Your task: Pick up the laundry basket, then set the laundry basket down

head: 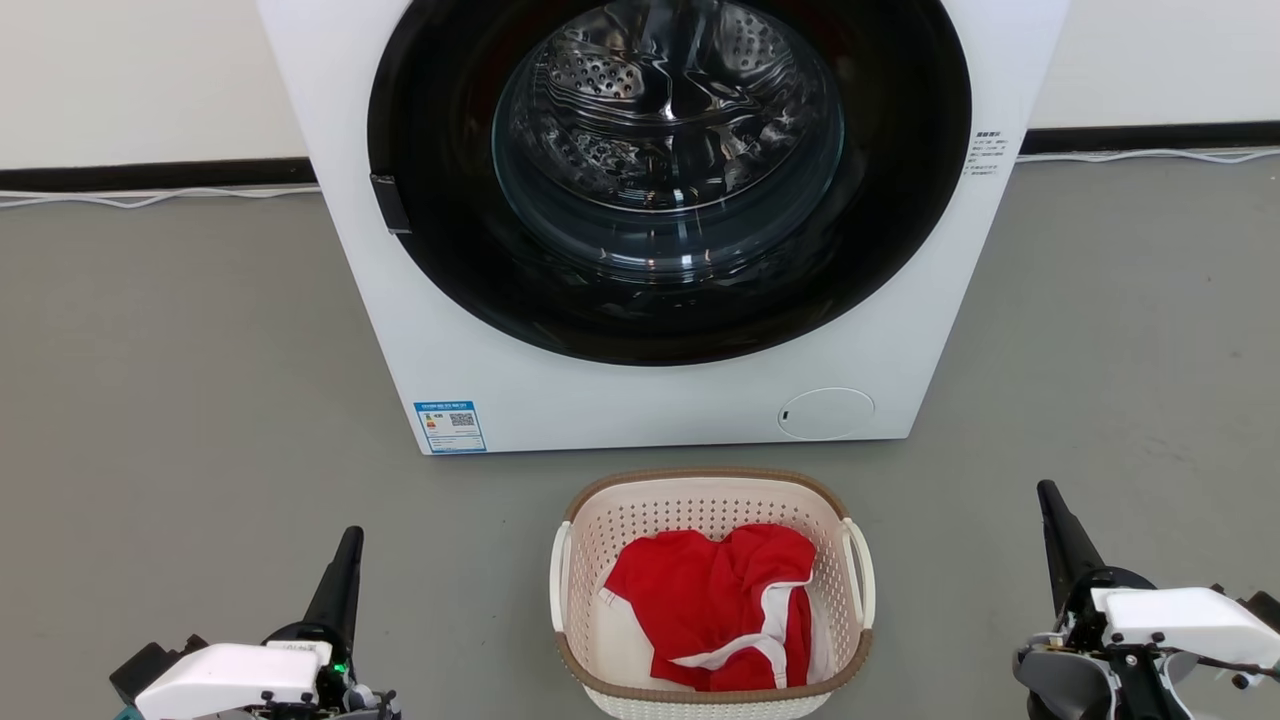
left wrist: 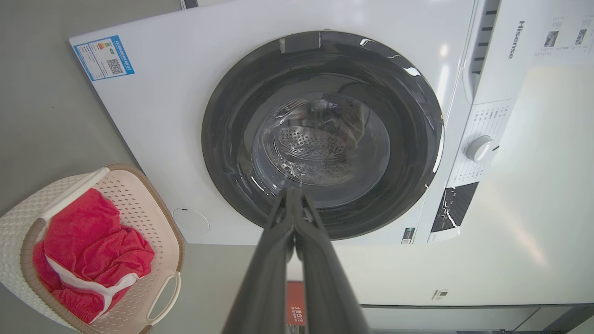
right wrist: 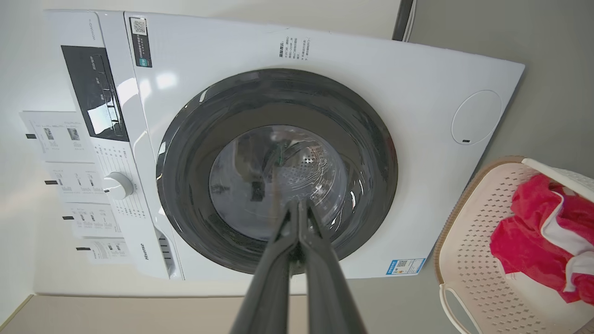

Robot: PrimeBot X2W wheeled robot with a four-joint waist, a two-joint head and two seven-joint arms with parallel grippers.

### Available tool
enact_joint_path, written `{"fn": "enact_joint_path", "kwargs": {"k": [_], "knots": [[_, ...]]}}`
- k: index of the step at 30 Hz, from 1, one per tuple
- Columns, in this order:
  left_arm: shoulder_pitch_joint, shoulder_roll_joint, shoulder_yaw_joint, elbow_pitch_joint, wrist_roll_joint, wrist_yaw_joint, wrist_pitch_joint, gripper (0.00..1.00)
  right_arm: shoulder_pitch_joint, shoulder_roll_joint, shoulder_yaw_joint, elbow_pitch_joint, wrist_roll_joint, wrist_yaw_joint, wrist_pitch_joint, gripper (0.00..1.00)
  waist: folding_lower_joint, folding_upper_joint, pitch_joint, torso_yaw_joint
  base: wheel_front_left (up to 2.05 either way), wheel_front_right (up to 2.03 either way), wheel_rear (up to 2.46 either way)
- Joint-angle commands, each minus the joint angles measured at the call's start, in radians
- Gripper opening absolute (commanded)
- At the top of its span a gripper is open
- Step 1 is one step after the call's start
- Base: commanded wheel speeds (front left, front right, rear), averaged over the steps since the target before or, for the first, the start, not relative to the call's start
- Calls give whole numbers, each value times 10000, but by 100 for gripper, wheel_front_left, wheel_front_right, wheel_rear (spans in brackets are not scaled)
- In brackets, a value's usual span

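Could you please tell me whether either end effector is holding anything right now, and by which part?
Nothing is held. The left end effector and right end effector are shut and empty, either side of the laundry basket standing untouched on the floor.

head: high, fwd+down, close on washer | L/R wrist: low, rolled sideways, facing washer front | shared all 3: washer, laundry basket

L gripper closed, empty; R gripper same, fingers up.
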Motion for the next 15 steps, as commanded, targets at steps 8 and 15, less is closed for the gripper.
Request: {"fn": "enact_joint_path", "kwargs": {"k": [8, 15], "knots": [[-571, 144, 434, -477, -1018, -240, 312, 0, -62, 10, 92, -564, 1256, 73, 385, 0, 0, -1, 24, 37, 0, 0, 0], [-575, 145, 441, -488, -1069, -247, 326, 0, -61, 13, 88, -577, 1320, 73, 399, 0, 0, -1, 26, 39, 0, 0, 0]]}}
